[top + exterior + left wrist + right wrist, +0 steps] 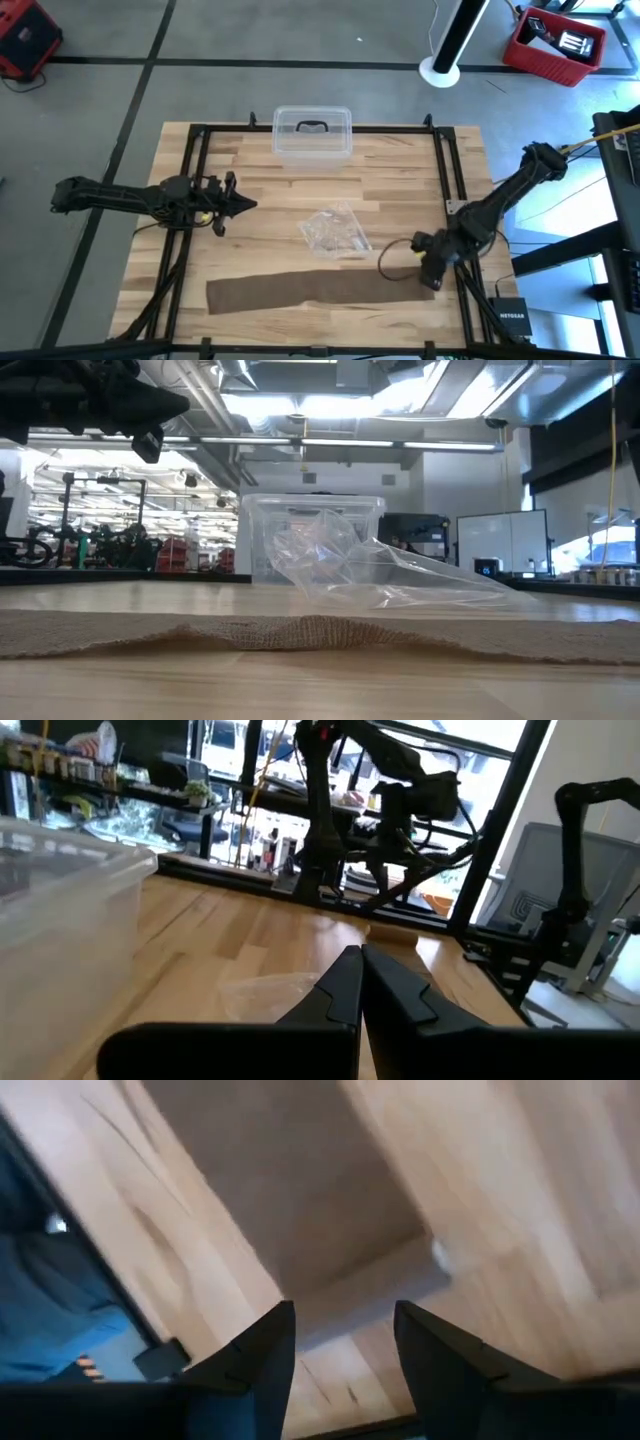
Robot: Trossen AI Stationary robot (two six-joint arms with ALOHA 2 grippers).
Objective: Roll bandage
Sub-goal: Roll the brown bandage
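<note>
The table (260,170) is pale butcher-block wood with a black frame along its edges, standing on a grey floor crossed by dark lines. The bandage (310,288) lies flat along the lower middle of the high view, stretching from lower left toward the right gripper (432,275), which hangs over its right end with fingers (262,1355) parted and nothing between them. In the right wrist view the strip's end sits just beyond those fingers. The left gripper (243,204) waits at the left centre of the high view, above bare wood, its fingers pressed together and empty. A crinkled bag (335,232) lies mid-table, just above the bandage, and a clear box (312,135) sits at the table's top edge. A red crate (553,45) stands on the floor at upper right. The low view shows a bright ceiling with pipes and shelving beyond the table.
</note>
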